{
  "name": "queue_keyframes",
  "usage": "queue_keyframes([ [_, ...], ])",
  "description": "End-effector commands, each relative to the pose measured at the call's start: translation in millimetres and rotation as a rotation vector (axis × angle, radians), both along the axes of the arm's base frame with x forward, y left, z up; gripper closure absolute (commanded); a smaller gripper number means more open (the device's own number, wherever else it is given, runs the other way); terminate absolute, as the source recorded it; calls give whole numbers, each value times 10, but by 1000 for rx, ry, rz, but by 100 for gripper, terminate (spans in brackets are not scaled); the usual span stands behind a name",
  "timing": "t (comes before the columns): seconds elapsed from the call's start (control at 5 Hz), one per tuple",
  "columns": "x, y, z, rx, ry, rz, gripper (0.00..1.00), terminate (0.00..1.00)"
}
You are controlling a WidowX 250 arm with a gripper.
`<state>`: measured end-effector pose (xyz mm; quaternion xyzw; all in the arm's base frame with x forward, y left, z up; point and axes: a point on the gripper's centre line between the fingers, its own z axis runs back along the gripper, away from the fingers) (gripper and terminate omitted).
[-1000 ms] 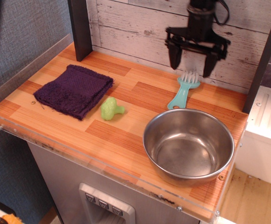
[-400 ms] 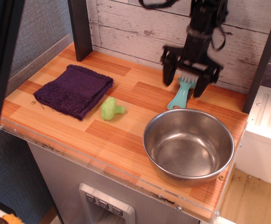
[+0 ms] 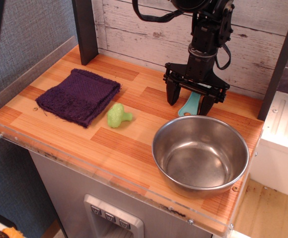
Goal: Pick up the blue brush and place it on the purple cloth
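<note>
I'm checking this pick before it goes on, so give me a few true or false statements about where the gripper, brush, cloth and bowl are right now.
1. The gripper is open, its fingers straddling the brush. True.
2. The brush lies on the cloth. False: it is on the counter near the bowl, far from the cloth.
3. The bowl holds the green toy. False: the bowl is empty; the toy lies on the counter beside the cloth.
4. The cloth lies at the counter's left end. True.
5. The gripper hangs over the cloth. False: it is over the brush.
</note>
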<state>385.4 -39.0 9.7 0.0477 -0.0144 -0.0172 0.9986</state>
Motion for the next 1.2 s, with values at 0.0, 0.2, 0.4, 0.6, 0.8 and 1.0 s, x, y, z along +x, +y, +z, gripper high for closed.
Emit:
queue_keyframes([
  [0.0, -12, -30, 93, -17, -78, -29, 100, 0],
  [0.2, -12, -49, 85, -20, -72, -49, 100, 0],
  [0.4, -2, -47, 184, -40, -91, -65, 100, 0],
  [0.6, -50, 52, 463, -46, -138, -56, 100, 0],
  [0.8, -273, 400, 797, -47, -205, 6, 100, 0],
  [1.0, -568, 885, 841, -22, -174, 33, 100, 0],
])
